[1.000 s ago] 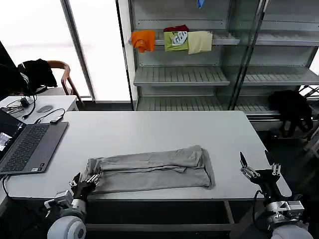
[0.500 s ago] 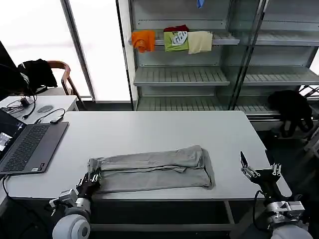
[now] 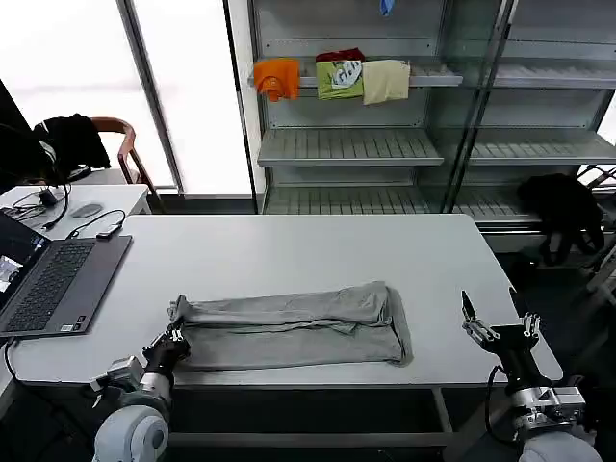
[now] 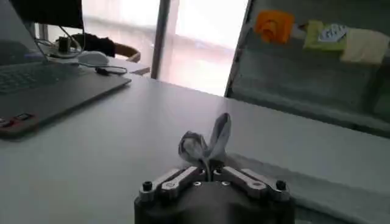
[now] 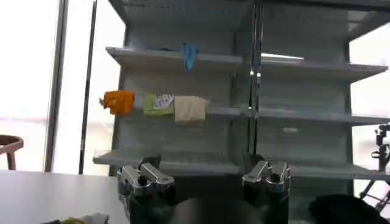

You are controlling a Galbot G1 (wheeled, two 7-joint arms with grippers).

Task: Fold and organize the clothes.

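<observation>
Head view puts your grey shirt (image 3: 294, 327) near the front edge of the surface (image 3: 289, 252), already folded lengthwise into a long narrow band. Its long axis runs side to side, parallel to that front edge, with one short end toward the laptop (image 3: 48, 279) and the other toward your right gripper (image 3: 494, 322). So the lengthwise fold looks done; what I judge is left is folding the band across its length into a compact stack and setting it tidy.

Your left gripper (image 3: 171, 344) sits at the shirt's laptop-side end, far corner, and the left wrist view shows its fingers pinched on a small tuft of grey cloth (image 4: 207, 143) standing up between them. The rest of the shirt lies flat on the surface.

Your right gripper hangs off the far end of the shirt, clear of it, above the surface, inside its corner, fingers spread and holding nothing.
</observation>
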